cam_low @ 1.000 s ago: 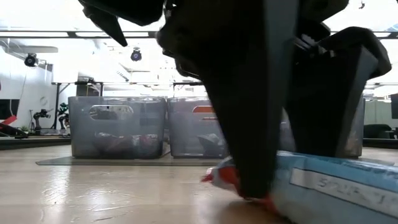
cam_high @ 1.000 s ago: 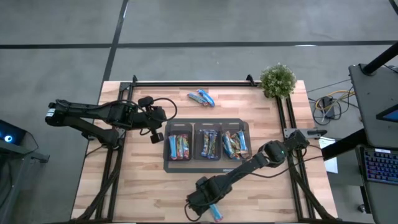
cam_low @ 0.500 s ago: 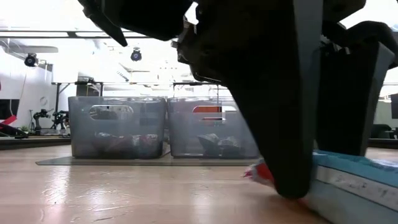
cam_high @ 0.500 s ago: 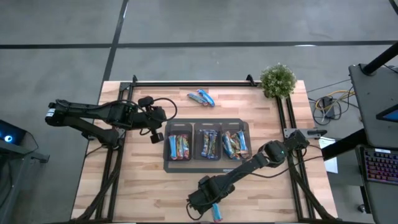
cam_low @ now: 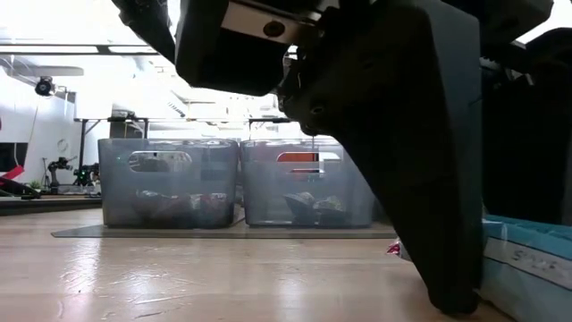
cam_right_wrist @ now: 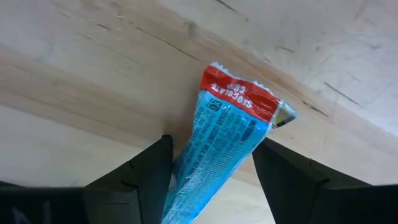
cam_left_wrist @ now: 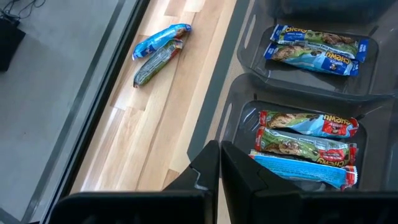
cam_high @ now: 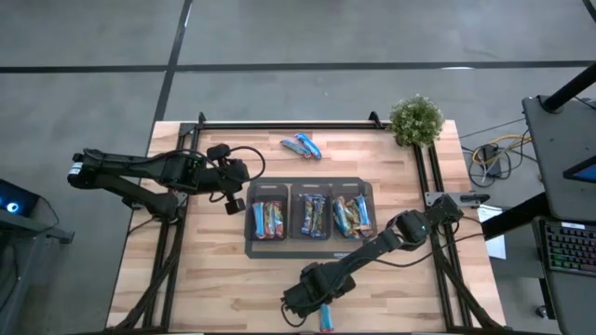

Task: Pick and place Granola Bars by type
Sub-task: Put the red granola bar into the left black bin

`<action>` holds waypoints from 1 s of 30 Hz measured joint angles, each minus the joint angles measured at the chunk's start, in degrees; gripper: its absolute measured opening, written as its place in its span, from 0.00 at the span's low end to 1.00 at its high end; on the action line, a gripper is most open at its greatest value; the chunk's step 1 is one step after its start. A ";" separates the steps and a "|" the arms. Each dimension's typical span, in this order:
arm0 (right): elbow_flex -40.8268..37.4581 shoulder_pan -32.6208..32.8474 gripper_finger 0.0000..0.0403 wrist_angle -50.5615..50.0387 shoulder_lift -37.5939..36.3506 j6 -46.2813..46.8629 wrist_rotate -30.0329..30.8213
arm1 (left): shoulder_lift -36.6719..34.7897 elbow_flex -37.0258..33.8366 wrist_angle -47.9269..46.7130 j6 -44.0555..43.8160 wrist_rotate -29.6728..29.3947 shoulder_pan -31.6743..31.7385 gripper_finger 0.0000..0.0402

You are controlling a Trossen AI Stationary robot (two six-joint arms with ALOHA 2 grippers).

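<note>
Down at the near edge of the counter (cam_high: 214, 279), the right gripper (cam_right_wrist: 211, 168) is lowered over a light blue granola bar (cam_right_wrist: 221, 140) with a red end. Its two dark fingers (cam_right_wrist: 140, 180) stand wide apart on either side of the wrapper, so it straddles the bar without squeezing it; the bar lies flat on the wood. From overhead the same bar (cam_high: 325, 319) pokes out from under the right gripper (cam_high: 312, 300), close to the counter's front edge and well apart from the tray. At counter level the gripper's fingers fill most of the picture and the blue wrapper (cam_low: 527, 268) lies at their foot.

Across the counter, the left gripper (cam_high: 235, 186) waits beside the left end of the tray (cam_high: 310, 249), its fingers (cam_left_wrist: 205, 171) pressed together with nothing between them.

In the dark tray sit three clear bins side by side, each with bars inside. The left bin (cam_high: 270, 220) holds bars in blue and red-brown wrappers (cam_left_wrist: 305, 146), the middle bin (cam_high: 312, 216) holds dark blue ones (cam_left_wrist: 317, 50), and the right bin (cam_high: 351, 215) holds several more in mixed colours.

Two more bars (cam_high: 302, 144) lie loose near the far edge of the counter, one light blue (cam_left_wrist: 160, 40) and one brownish (cam_left_wrist: 155, 62), touching each other. A small potted plant (cam_high: 415, 120) stands at the far right corner.
</note>
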 joint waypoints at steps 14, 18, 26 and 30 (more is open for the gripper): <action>-0.13 0.00 0.34 0.06 -0.02 1.87 0.02 | 0.00 0.00 0.02 1.07 0.00 0.00 0.00; -0.13 0.00 0.24 0.14 -0.02 1.33 0.03 | 0.00 0.00 0.02 1.07 0.00 0.00 0.00; -0.13 0.00 0.13 0.13 -0.04 0.12 0.17 | 0.00 0.00 0.02 1.05 0.00 -0.01 0.00; -0.14 0.00 0.14 0.15 -0.39 0.12 0.30 | 0.00 0.00 0.02 1.05 0.00 0.00 0.00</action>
